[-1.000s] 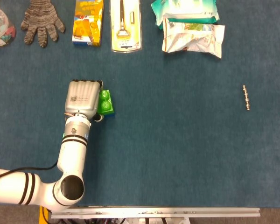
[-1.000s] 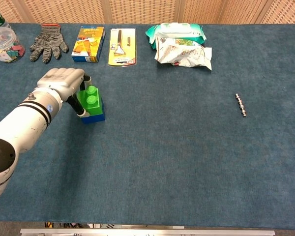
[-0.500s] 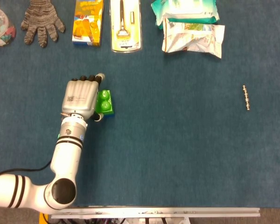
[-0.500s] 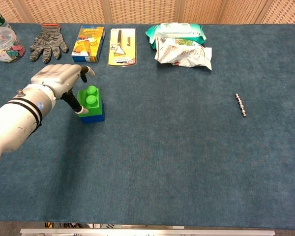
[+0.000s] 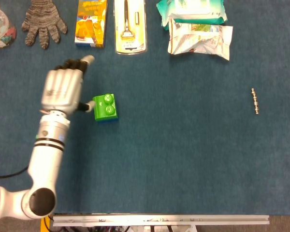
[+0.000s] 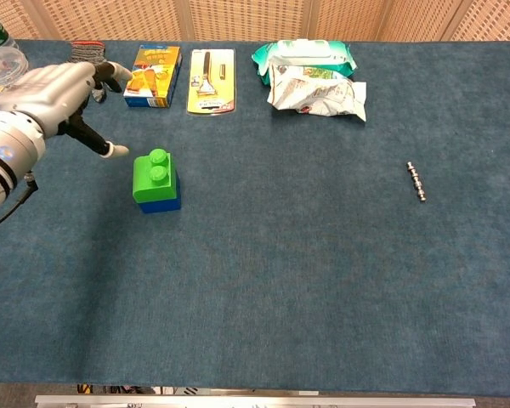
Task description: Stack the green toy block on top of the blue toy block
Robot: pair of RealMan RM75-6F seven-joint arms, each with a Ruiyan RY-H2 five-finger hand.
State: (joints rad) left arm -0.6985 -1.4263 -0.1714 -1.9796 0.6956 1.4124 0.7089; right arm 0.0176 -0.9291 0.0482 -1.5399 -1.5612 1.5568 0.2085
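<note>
the green block [image 5: 106, 106] sits on the blue block [image 6: 161, 203], just right of the left hand [image 5: 63, 91] and apart from it. the hand holds nothing, its fingers [image 5: 87, 59] spread. the table [image 5: 183, 145] has a blue cloth, and behind it is a woven wall [image 6: 263, 17]. at the far edge lie a glove [image 5: 42, 21], a box [image 5: 91, 21], a razor pack [image 5: 130, 25] and wipes [image 5: 193, 12]. a small chain [image 5: 254, 100] lies far right.

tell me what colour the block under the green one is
Blue. The blue toy block under the green toy block shows best in the chest view.
</note>
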